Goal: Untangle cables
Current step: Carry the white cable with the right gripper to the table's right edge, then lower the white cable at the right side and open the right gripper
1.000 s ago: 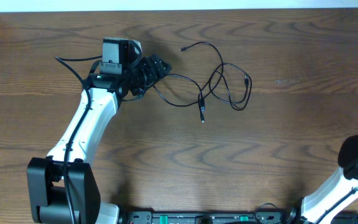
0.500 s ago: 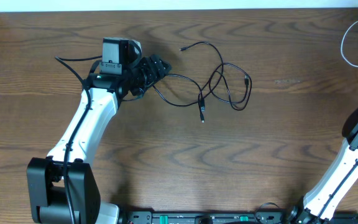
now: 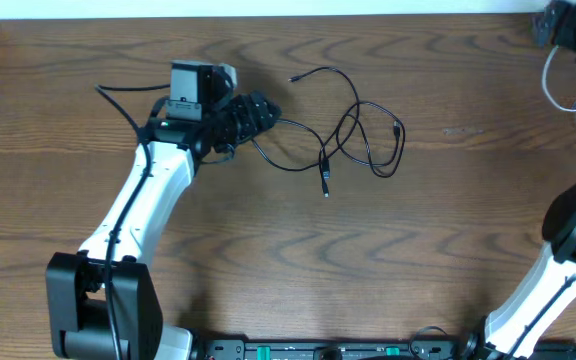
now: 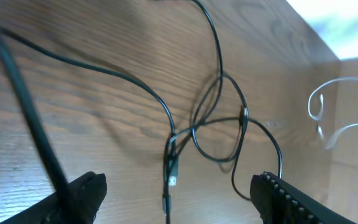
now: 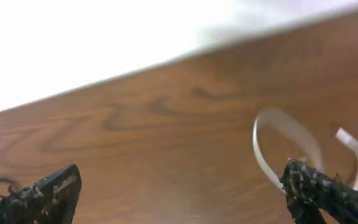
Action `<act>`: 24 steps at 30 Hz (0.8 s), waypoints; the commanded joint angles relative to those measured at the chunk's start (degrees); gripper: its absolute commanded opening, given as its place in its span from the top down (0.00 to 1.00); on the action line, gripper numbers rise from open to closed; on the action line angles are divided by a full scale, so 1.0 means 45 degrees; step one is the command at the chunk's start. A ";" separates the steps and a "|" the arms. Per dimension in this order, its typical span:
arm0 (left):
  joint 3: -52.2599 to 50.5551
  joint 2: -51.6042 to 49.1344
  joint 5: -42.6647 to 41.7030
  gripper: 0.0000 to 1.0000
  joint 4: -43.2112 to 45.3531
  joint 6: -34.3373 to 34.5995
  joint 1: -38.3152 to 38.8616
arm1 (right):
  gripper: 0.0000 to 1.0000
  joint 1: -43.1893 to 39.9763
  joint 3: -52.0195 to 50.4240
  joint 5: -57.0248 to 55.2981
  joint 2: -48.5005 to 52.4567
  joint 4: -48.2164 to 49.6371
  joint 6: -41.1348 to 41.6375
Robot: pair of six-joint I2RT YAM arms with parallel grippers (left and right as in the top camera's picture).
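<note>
While both arms reach toward its far side, the brown wood-grain table (image 3: 268, 260) carries two cords lying well apart. The white-shelled left arm (image 3: 138, 205) stretches from the near left corner toward the far left-centre. The white-shelled right arm (image 3: 568, 250) rises from the near right corner toward the far right corner.

The thin black cable (image 3: 353, 125) lies flat at the far centre in loose loops that cross one another. One small plug end (image 3: 325, 185) points toward the near edge, and one strand runs up to the left arm's fingers. The thin white cable (image 3: 565, 85) curls beside the far right edge, close to the right arm's tip.

The left gripper (image 3: 265, 110) has its jaws spread wide with nothing clamped between them, and the black loops rest on the wood ahead of it. The right gripper (image 5: 182, 183) is spread fully too and grips nothing, with a white loop just beside its right-hand finger (image 5: 316, 183).
</note>
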State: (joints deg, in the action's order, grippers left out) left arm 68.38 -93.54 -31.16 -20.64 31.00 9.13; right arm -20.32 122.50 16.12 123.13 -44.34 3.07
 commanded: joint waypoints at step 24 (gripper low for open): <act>0.0102 -0.0010 0.0078 0.22 -0.0058 -0.0772 0.1054 | 0.01 -0.2647 0.0160 0.8393 0.1282 -0.0121 1.4882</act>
State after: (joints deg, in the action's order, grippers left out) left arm 68.38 -93.54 -31.16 -20.78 28.42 13.63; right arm -32.10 123.15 45.36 128.99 -45.23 55.88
